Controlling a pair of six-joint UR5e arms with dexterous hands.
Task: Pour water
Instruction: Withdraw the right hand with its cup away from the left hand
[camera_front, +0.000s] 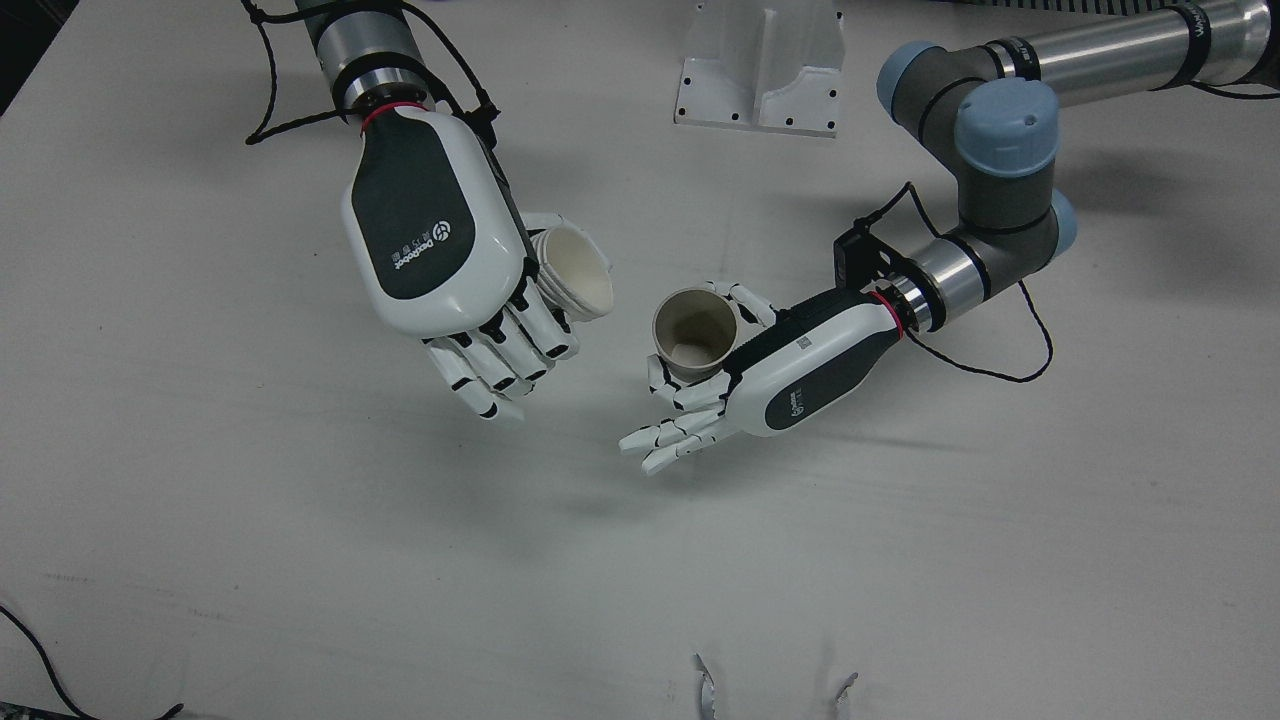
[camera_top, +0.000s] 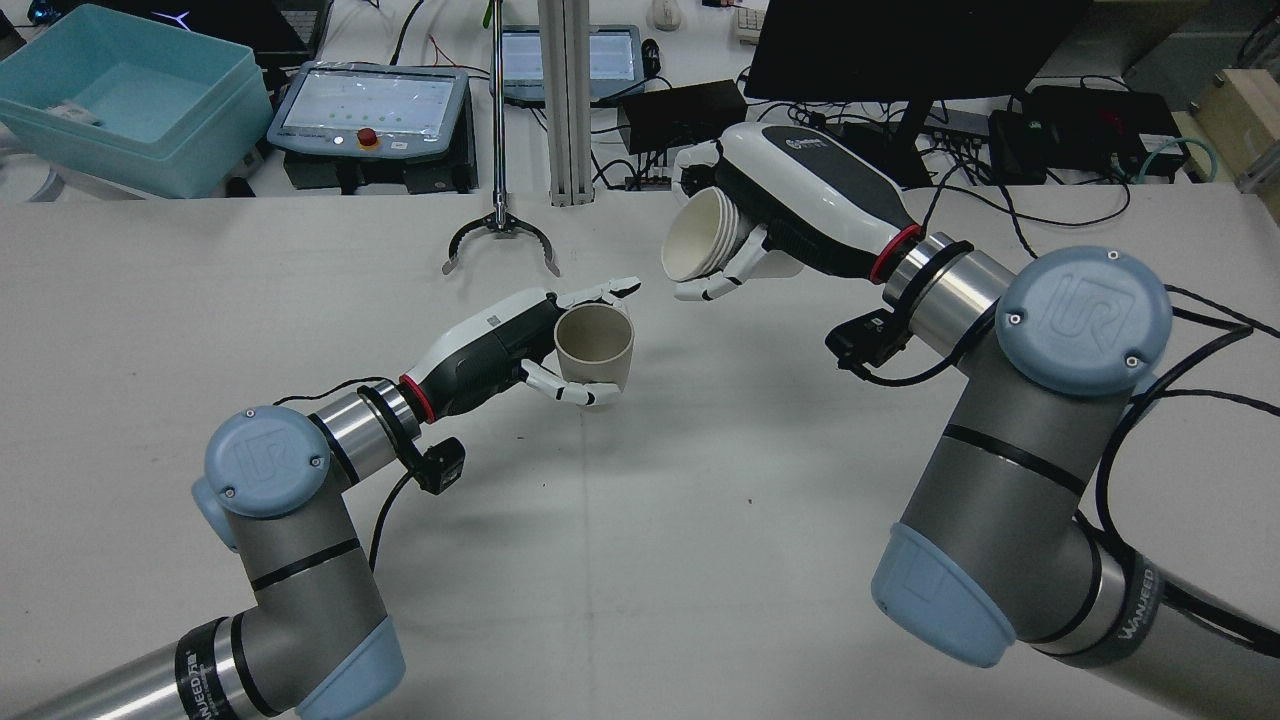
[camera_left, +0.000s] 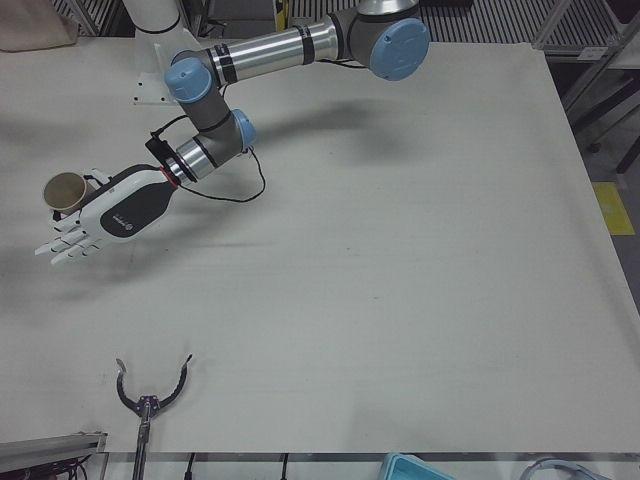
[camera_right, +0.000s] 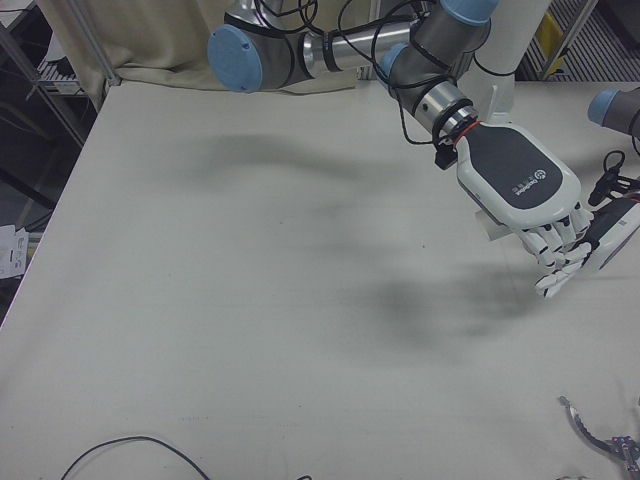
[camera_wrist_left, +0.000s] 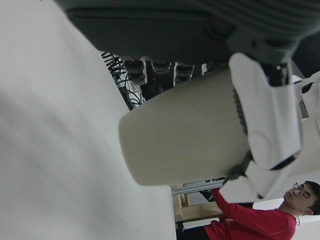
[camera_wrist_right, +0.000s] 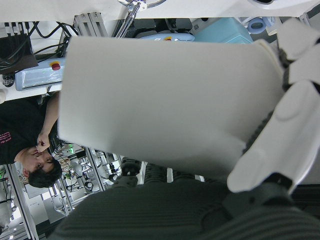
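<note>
My left hand (camera_front: 800, 370) is shut on a beige paper cup (camera_front: 695, 335) and holds it upright above the table; the cup looks empty inside. Both also show in the rear view, the hand (camera_top: 490, 345) and the cup (camera_top: 595, 345), in the left-front view (camera_left: 65, 190), and in the left hand view (camera_wrist_left: 185, 135). My right hand (camera_front: 430, 230) is shut on a white paper cup (camera_front: 575, 270), tilted with its mouth toward the beige cup. In the rear view the white cup (camera_top: 705, 240) is higher than the beige one and to its right. No water is visible.
A white arm pedestal (camera_front: 760, 65) stands at the robot's side of the table. A black claw tool (camera_top: 500, 240) lies at the operators' edge. A blue bin (camera_top: 120, 95) and teach pendants sit beyond that edge. A black cable (camera_right: 130, 445) lies near a table corner.
</note>
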